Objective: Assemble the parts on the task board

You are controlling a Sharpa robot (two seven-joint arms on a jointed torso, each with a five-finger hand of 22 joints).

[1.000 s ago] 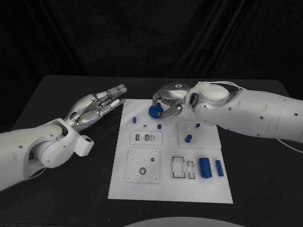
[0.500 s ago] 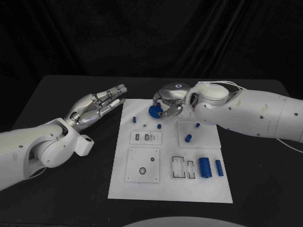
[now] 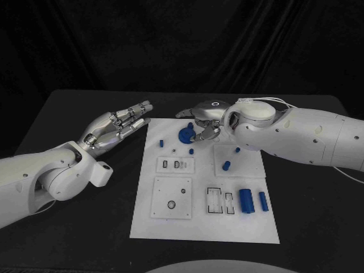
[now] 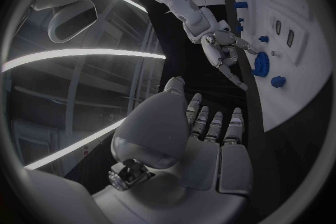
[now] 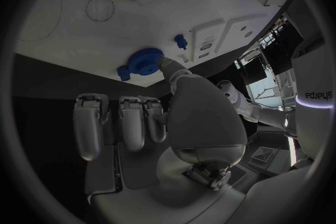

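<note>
Right hand [image 3: 205,120] mostly curled, one fingertip touching the blue gear [image 3: 186,133] at the board's [image 3: 205,227] far edge, likely seating it; left hand [image 3: 116,126] spread idle beside board.

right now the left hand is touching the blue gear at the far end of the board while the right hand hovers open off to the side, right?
No, the hands are swapped. In the head view the right hand is at the blue gear, and the right wrist view shows a fingertip touching it. The left hand hovers open beside the task board.

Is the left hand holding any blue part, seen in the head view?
No: the left hand hovers beside the task board with fingers straight, nothing in it.
</note>
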